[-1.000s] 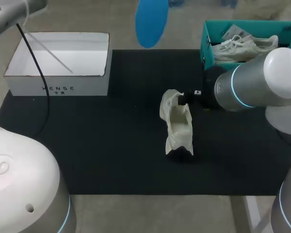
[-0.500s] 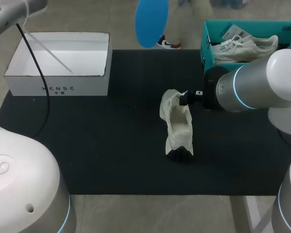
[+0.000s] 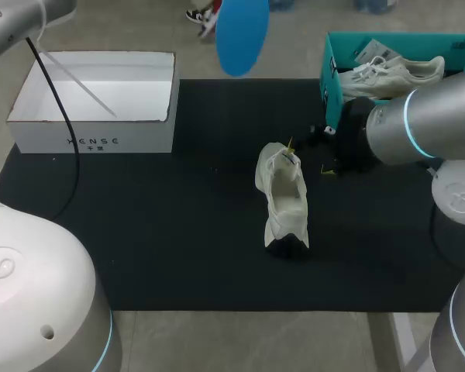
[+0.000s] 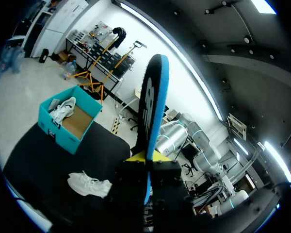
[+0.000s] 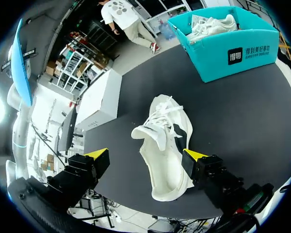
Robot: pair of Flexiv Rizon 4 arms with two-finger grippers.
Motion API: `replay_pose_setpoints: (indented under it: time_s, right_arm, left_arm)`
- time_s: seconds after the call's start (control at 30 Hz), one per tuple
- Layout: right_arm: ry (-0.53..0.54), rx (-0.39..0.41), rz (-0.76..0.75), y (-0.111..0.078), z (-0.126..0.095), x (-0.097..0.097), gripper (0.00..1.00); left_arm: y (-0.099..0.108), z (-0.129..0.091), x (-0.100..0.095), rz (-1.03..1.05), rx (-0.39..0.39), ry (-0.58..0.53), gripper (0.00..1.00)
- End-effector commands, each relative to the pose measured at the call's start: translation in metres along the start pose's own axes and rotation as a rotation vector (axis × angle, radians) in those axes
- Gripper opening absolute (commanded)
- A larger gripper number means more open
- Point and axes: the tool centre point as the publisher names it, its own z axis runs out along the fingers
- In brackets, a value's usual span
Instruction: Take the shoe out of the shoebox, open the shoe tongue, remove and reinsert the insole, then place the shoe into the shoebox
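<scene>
Looking down from the head view, you find the white shoe [image 3: 283,198] lying on the black mat [image 3: 178,240] near the middle of the table, out of both boxes, its opening facing up. Your right gripper [image 3: 310,157] sits just beside the shoe's far end, on the side of the teal box [image 3: 331,74]; its two yellow fingers are spread wide apart and clasp nothing. From the right wrist view the shoe [image 5: 162,145] lies ahead of and between those spread fingertips [image 5: 99,156], and whether either tip touches it you cannot tell. Your left gripper [image 4: 146,156] is raised well above the table with its fingers closed on the blue insole [image 4: 153,97], which stands upright and edge-on between the yellow tips. In the head view that insole [image 3: 242,31] hangs above the mat's far edge, between the white shoebox [image 3: 93,136] at the far left corner and the teal box, where a second white shoe [image 3: 395,74] lies.
</scene>
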Motion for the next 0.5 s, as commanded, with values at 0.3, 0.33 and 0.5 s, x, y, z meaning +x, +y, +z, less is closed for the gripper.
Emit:
replay_pose_setpoints:
  time_s: [0.3,0.33,0.5]
  right_arm:
    - [0.766,0.251,0.561,0.025,0.0,0.011,1.0]
    - [0.812,0.263,0.576,0.027,0.001,0.011,1.0]
    - [0.944,0.321,0.662,0.036,0.005,0.013,1.0]
  left_arm:
    - [0.0,-0.001,0.0,0.0,-0.002,0.0,0.0]
    - [0.0,-0.001,0.0,0.0,-0.002,0.0,0.0]
    - [0.0,-0.001,0.0,0.0,-0.002,0.0,0.0]
